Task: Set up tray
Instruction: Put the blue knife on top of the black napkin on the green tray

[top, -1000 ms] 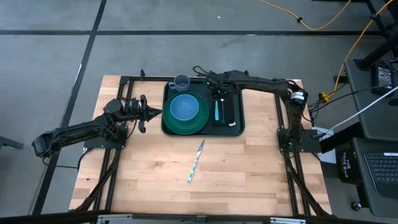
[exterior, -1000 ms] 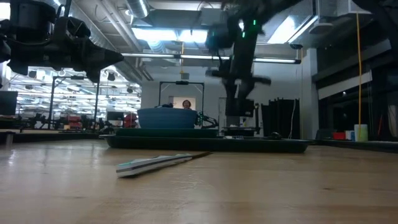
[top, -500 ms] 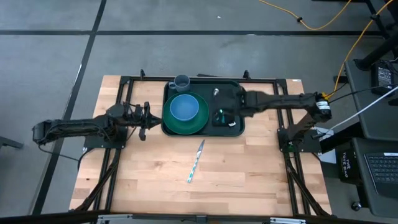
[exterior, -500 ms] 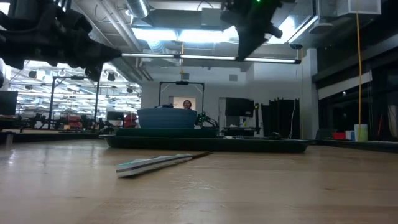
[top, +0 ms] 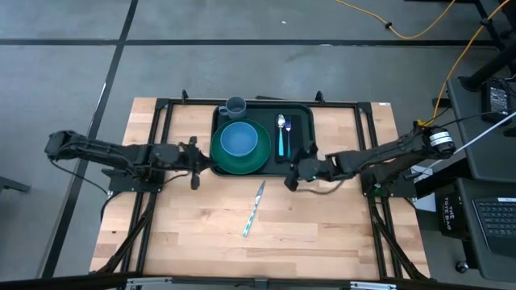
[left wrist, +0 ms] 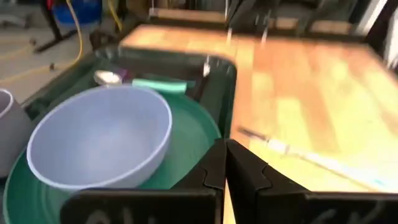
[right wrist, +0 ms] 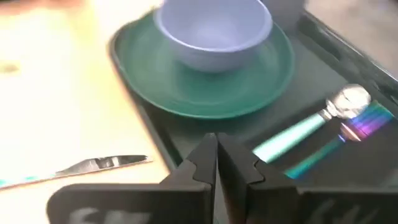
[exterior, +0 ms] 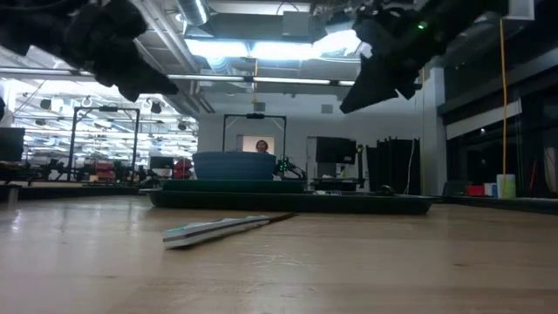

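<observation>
The dark green tray (top: 303, 113) lies at the far middle of the table. It holds a green plate (top: 256, 158) with a blue bowl (top: 238, 138), a grey cup (top: 235, 105) and a teal-handled spoon (top: 281, 137); a shiny utensil (right wrist: 354, 132) lies beside the spoon (right wrist: 292, 138). A knife (top: 253, 208) lies on the wood nearer than the tray. My left gripper (top: 197, 161) hovers shut just left of the tray. My right gripper (top: 291, 175) hovers shut over the tray's near right corner. Both are high above the table in the low view.
Black frame rails (top: 161, 121) run along the table's left, right and far sides around the tray. In the low view the knife (exterior: 218, 228) lies on bare wood in front of the tray (exterior: 288, 202). Wide bare wood stretches toward the near edge.
My right gripper has drawn back from above the tray's far right part toward the near edge, ending over the tray's near right corner. The spoon now shows uncovered in the tray. My left gripper has shifted slightly toward the near edge while its arm's left end swung toward the far side.
</observation>
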Controlling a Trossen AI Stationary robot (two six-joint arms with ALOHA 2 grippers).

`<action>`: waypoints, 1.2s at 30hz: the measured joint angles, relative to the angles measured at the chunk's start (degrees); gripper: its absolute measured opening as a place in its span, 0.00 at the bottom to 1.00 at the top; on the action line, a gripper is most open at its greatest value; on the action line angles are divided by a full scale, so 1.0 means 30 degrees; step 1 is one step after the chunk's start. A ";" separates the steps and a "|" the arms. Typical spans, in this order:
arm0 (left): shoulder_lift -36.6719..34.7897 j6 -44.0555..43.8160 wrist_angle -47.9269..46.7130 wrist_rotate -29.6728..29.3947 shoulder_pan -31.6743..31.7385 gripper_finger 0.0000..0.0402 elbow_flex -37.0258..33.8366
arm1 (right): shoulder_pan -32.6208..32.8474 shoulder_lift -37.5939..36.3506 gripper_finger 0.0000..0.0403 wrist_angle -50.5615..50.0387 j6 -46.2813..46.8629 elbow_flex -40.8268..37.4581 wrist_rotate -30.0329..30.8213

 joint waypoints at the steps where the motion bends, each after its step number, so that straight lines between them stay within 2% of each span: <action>1: 0.0690 0.0109 -0.0532 -0.0106 -0.0168 0.01 0.0568 | 0.0130 -0.0089 0.05 0.1002 -0.0469 -0.0507 0.0007; 5: 0.3530 0.0992 -0.1557 -0.0095 -0.0591 0.01 0.2744 | 0.0306 -0.0178 0.06 0.4723 -0.1808 -0.2344 0.0150; 9: 0.6214 0.0125 -0.2806 -0.0235 -0.0596 0.01 0.4809 | 0.0306 -0.0185 0.06 0.7215 -0.2392 -0.3772 0.0159; 18: 1.1812 -0.4037 -1.0688 0.0123 -0.0373 0.01 1.0152 | 0.0306 -0.0178 0.06 1.1849 -0.3282 -0.7068 0.0606; 27: 1.5626 -0.9422 -1.1693 0.2776 -0.1115 0.01 1.3420 | 0.0012 -0.0171 0.06 1.2323 -0.3676 -0.7572 0.1164; 31: 1.6635 -1.1041 -1.3100 0.2584 -0.2250 0.01 1.4897 | -0.0255 -0.0171 0.06 1.2385 -0.4385 -0.7575 0.1169; 36: 1.7675 -1.2910 -1.3998 0.1223 -0.3794 0.01 1.6617 | -0.0531 -0.0171 0.06 1.2298 -0.4426 -0.7582 0.1168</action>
